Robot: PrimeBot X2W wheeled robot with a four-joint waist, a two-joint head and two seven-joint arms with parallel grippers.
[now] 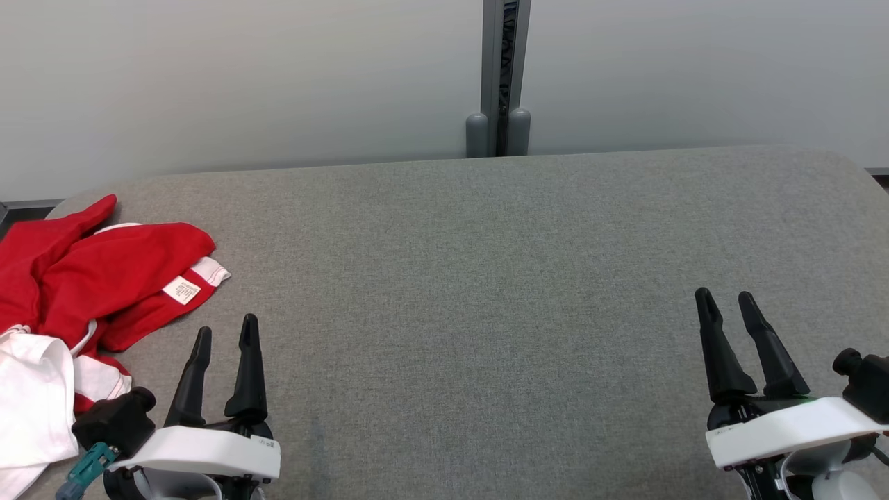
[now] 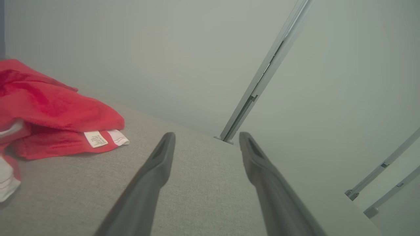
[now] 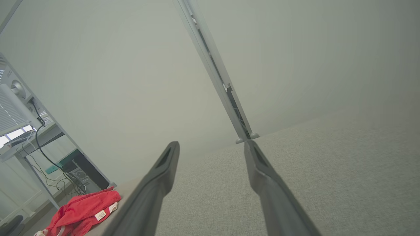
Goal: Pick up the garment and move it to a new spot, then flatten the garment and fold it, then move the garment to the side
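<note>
A pale grey wall [image 1: 243, 76] of plain panels stands right behind the bench [image 1: 486, 278], whose top is grey woven fabric with rounded far corners; a grey metal post [image 1: 505, 55] splits the panels, two rounded caps [image 1: 477, 135] at its foot; the light is soft and even (shadows faint); off the bench's left end, in the right wrist view, a desk [image 3: 36, 134] trails dark cables [image 3: 49, 160] toward a computer tower [image 3: 80, 177], with bright window blinds [image 3: 9, 118] behind.
</note>
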